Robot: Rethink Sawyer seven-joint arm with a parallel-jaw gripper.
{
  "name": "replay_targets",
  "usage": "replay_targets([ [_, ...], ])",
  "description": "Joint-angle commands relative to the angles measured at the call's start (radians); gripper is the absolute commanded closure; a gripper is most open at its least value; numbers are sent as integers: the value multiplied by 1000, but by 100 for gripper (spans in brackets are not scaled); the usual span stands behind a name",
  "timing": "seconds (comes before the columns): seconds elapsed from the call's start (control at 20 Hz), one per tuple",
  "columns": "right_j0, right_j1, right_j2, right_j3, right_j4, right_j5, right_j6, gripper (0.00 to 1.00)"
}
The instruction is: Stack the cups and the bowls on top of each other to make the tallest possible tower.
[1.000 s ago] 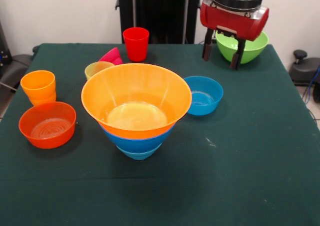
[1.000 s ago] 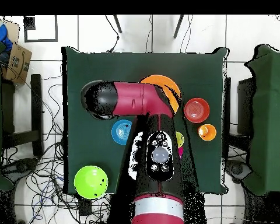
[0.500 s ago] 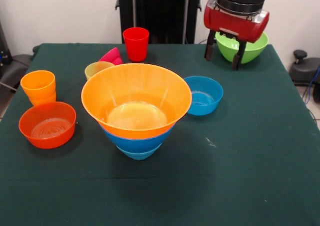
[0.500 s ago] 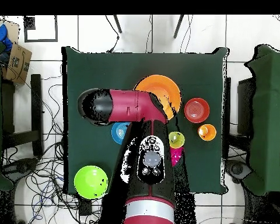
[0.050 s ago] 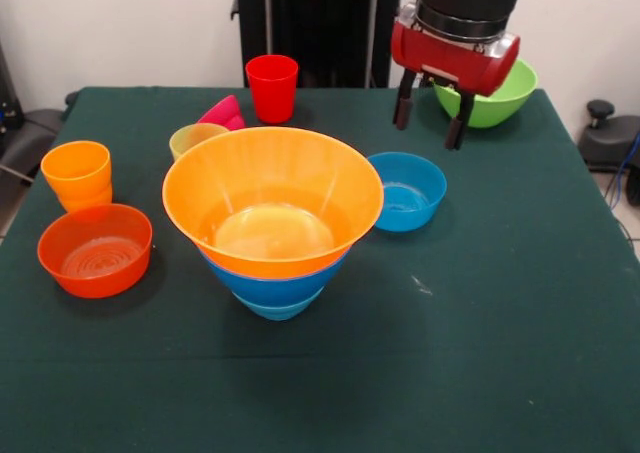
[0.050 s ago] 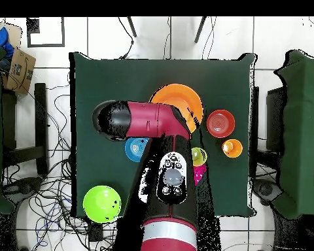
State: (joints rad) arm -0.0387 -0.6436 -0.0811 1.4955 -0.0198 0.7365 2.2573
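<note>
The gripper hangs in the air with its two dark fingers spread apart and nothing between them. It sits above the middle of the table's right part, well in front of the lime green bowl at the far right corner and just nearer than the small blue bowl, to its right.

Left of that small blue bowl stands the tower: a wide yellow-orange bowl on top, nested in a large blue bowl, with a small light-blue one at the bottom. Behind the tower, a yellowish cup and a magenta bowl on its side lie close together, and the red cup stands upright at the far edge. On the left are the orange-yellow cup and, nearer, the shallow orange bowl.

The tower rests on its smallest piece and widens upward, so it looks top-heavy. A sideways nudge from the arm, or a piece set down off-centre, could tip it. A glossy bowl rim pinched by thin fingers may slip or swing during the carry. The next pick looks like one of the two nearby bowls; descending off-target could push it across the cloth instead of gripping it.
</note>
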Motion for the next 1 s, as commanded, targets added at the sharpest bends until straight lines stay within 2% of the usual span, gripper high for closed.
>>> replay_targets([
  [0.05,2,73,31,7,22,-44,144,0],
  [0.7,-2,68,27,7,26,-36,122,0],
  [1.0,-27,15,44,59,33,0,69,0],
])
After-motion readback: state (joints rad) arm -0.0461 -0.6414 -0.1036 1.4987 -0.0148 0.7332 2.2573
